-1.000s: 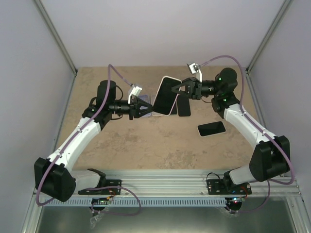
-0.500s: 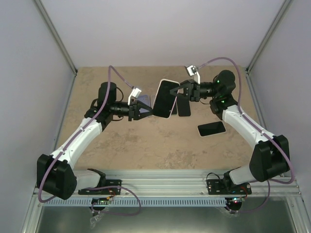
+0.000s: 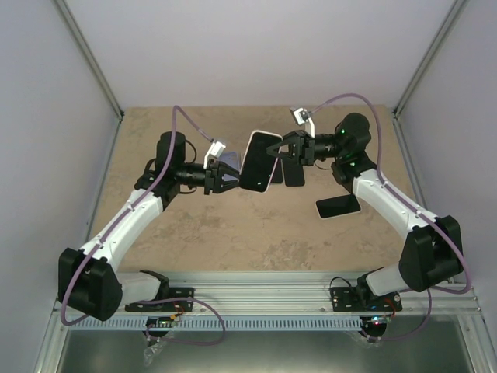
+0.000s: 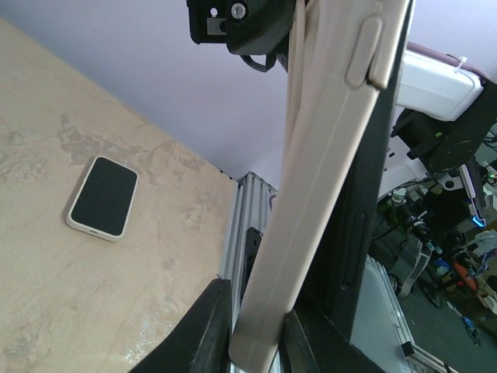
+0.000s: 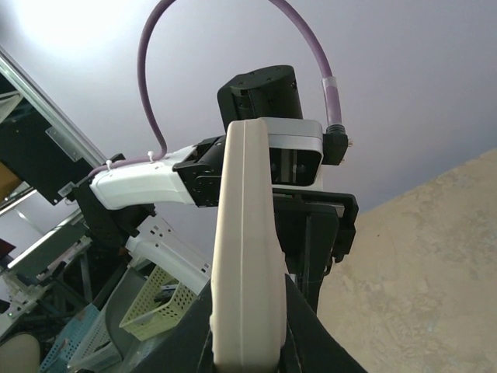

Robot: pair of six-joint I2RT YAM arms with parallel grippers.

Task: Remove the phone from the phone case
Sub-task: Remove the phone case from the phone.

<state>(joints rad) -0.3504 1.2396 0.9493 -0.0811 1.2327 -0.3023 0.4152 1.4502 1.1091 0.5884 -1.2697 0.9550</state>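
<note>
The phone case (image 5: 242, 256) is clenched by right gripper (image 5: 247, 334) jaws; once pried loose, the unheld phone (image 4: 361, 233) could be dropped.

The top external camera looks steeply down from the near side, far enough to take in the whole table (image 3: 194, 233). Both wrist cameras sit very close to the phone case (image 4: 326, 194), seen edge-on mid-frame; the right one faces the left arm (image 5: 147, 186). Top and left wrist views share the spare phone (image 4: 102, 197), at middle left there.
</note>
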